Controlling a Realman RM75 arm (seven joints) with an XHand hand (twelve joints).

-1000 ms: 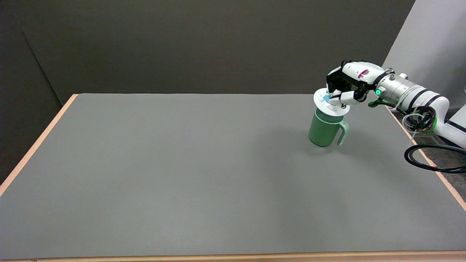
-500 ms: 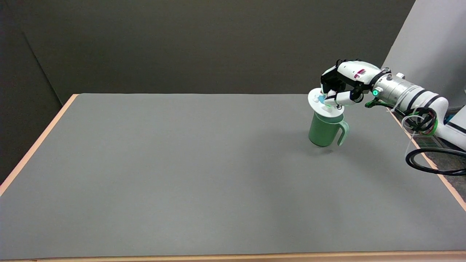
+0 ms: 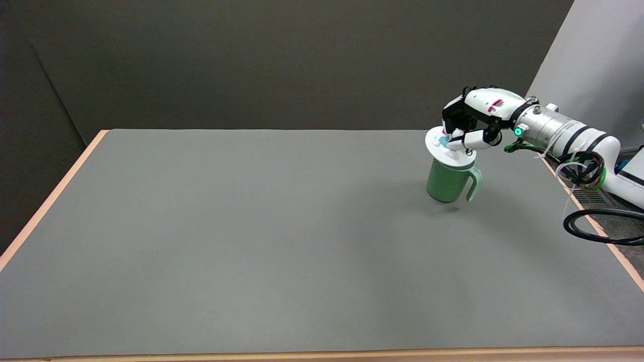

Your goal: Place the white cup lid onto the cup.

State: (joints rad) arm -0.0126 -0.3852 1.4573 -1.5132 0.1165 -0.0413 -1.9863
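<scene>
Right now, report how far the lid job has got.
Done: the white lid is picked up and brought over the green cup. In hand: the right hand grips the lid, tilted at the cup's mouth. Left: seat it flat, then let go.

A green plastic cup with a side handle (image 3: 447,180) is standing upright on the grey-topped table (image 3: 251,226), toward its far right corner, handle pointing right. A white round cup lid (image 3: 446,148) is sitting over the cup's mouth, tilted. The black-and-white right hand (image 3: 475,120) is reaching in from the right, above the cup, holding the lid. A black looped cable (image 3: 598,226) is lying at the table's right edge.
</scene>
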